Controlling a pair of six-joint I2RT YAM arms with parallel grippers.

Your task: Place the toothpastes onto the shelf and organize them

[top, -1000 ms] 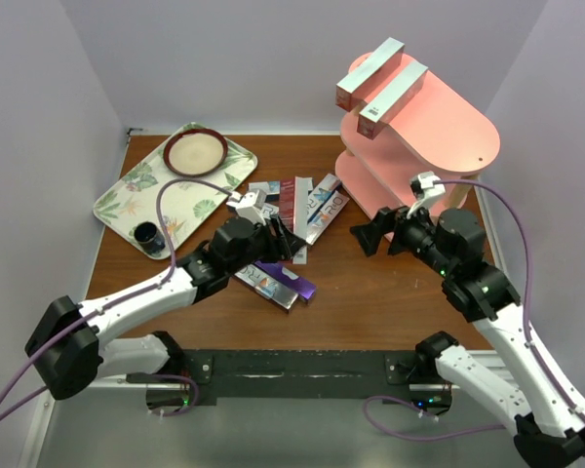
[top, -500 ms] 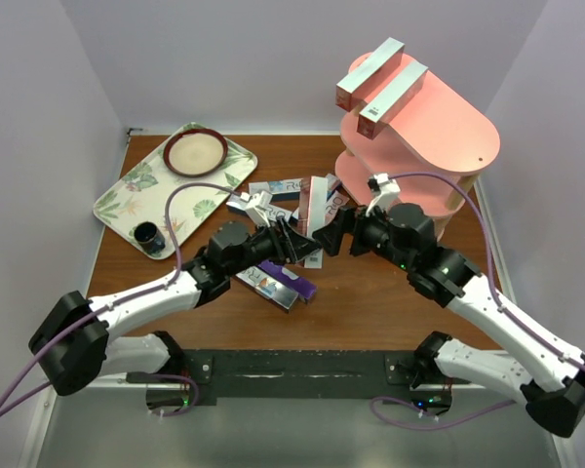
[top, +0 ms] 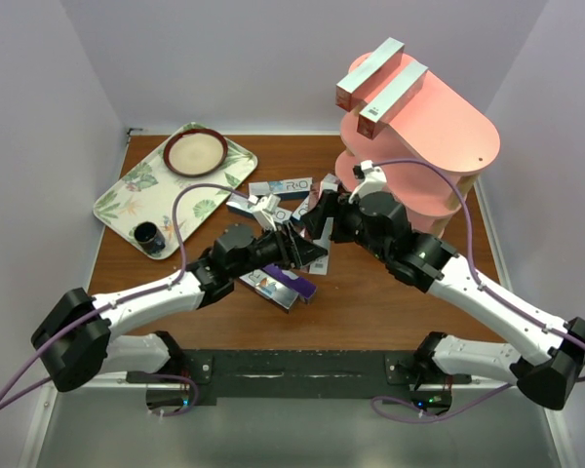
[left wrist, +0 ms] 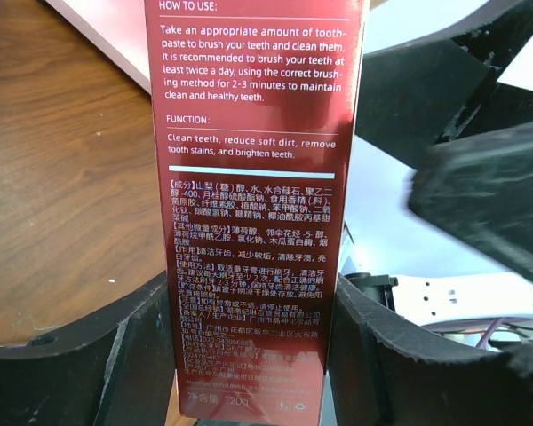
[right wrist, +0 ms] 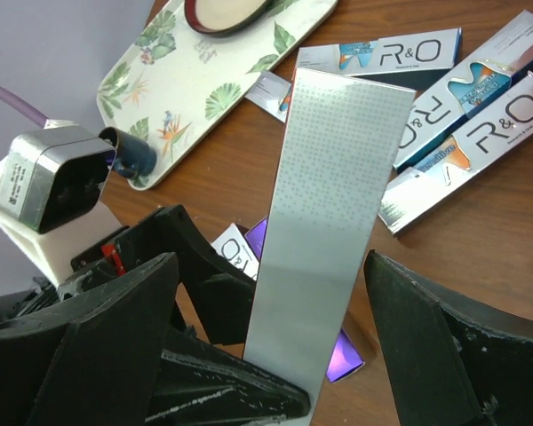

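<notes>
My left gripper (top: 307, 252) is shut on one end of a toothpaste box (top: 319, 227) and holds it level over the table's middle. Its printed red face (left wrist: 253, 222) fills the left wrist view between the two black fingers (left wrist: 71, 373). Seen from the right wrist, the same box shows a silver side (right wrist: 333, 204). My right gripper (top: 326, 210) (right wrist: 266, 266) stands open around that box, a gap showing at its right finger. Two toothpastes (top: 370, 70) lie on top of the pink shelf (top: 439, 127). Several more toothpastes (top: 283, 185) lie loose on the table, one purple (top: 291, 283).
A leaf-patterned tray (top: 136, 195) at the back left carries a bowl (top: 195, 151) and a small dark cup (top: 148, 237). The two arms meet just left of the shelf's lower tiers. White walls enclose the table on three sides.
The right arm has swung left from beside the shelf to the box in my left gripper, and its jaws now straddle it. The left gripper has shifted the box slightly right.
</notes>
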